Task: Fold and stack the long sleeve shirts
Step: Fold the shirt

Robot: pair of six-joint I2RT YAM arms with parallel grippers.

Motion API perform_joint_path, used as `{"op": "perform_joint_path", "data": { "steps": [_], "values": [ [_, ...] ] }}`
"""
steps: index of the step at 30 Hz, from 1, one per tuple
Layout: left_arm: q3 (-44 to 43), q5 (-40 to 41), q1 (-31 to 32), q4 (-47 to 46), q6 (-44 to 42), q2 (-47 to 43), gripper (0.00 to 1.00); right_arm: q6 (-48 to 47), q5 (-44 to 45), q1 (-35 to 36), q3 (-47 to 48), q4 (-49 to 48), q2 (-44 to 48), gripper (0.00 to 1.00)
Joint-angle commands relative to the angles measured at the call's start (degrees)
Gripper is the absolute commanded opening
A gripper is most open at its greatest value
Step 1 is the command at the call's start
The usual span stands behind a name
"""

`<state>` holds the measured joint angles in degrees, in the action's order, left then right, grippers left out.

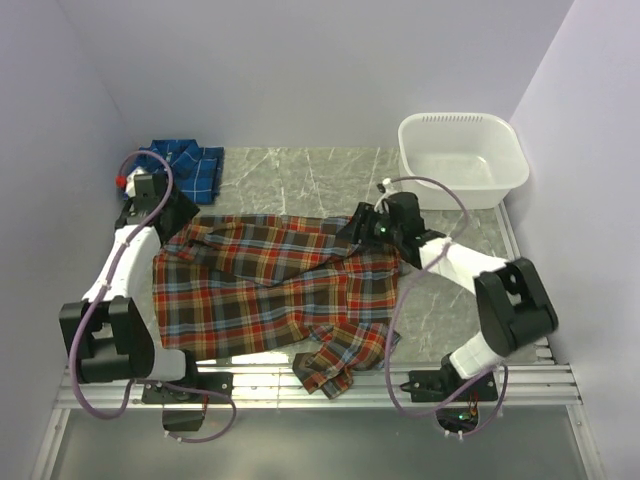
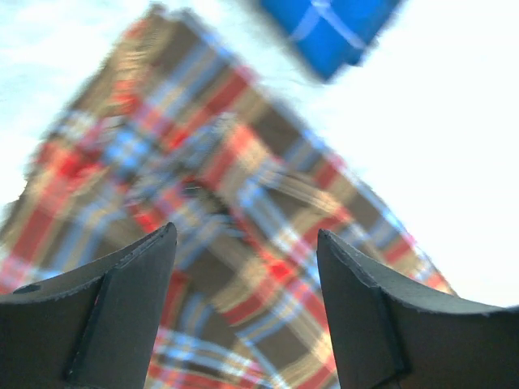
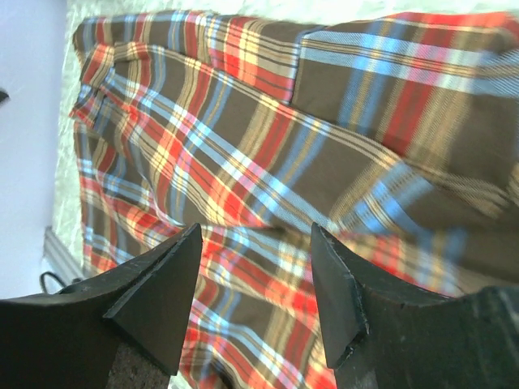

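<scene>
Seen from above, the red-orange plaid flannel button-up shirt (image 1: 275, 290) lies spread but rumpled on the grey marbled table top (image 1: 300, 175). One twisted end of it trails over the near edge. The blue plaid flannel shirt with white lines (image 1: 190, 168) sits folded just beyond the red-orange shirt's far left corner and seems not to touch it. The white plastic tub (image 1: 462, 180) stands beyond the far right corner, well apart.

The left wrist view is blurred. The left gripper (image 2: 246, 239) hovers over the red-orange shirt with its fingers spread wide and nothing between them. A corner of the blue shirt shows beyond the cloth.

In the right wrist view, the right gripper (image 3: 255, 235) hangs above the red-orange shirt's right side, jaws well parted and empty.

The flannel looks light, soft and limp. It should sag from any pinch and drag on the table rather than slide. An edge or seam would likely give the firmest hold, with each gripper on a matching corner so the fold falls straight.
</scene>
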<state>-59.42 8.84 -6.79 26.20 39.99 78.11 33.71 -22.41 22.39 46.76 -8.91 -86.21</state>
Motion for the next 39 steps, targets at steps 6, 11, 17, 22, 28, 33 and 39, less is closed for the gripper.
{"op": "perform_joint_path", "data": {
  "steps": [6,11,17,22,28,33,39],
  "values": [
    [2.1,-8.0,1.3,-7.6,6.3,11.9,0.73,5.1,-3.7,-0.9,4.6,-8.7,-15.0,0.62],
    [1.8,-8.0,1.4,-8.4,6.6,15.9,0.73,5.9,-3.5,-5.0,2.4,-10.3,-18.8,0.62],
    [1.7,-5.9,3.9,-4.4,4.1,7.0,0.78,-1.5,1.8,-6.5,4.4,-1.6,-10.4,0.62],
    [7.3,-3.0,8.4,1.0,3.5,-6.3,0.81,-8.7,12.6,-7.0,10.3,8.4,-4.3,0.62],
    [21.2,-6.9,16.4,3.9,10.6,-17.7,0.77,-11.1,17.0,-8.3,15.4,15.8,-6.9,0.61],
    [29.2,-10.1,21.9,2.1,15.1,-19.3,0.77,-10.9,16.2,-9.3,16.7,16.8,-10.4,0.59],
    [30.8,-11.0,23.5,0.6,14.9,-14.2,0.77,-10.7,16.3,-9.6,18.1,17.1,-14.1,0.53]
  ]
}}
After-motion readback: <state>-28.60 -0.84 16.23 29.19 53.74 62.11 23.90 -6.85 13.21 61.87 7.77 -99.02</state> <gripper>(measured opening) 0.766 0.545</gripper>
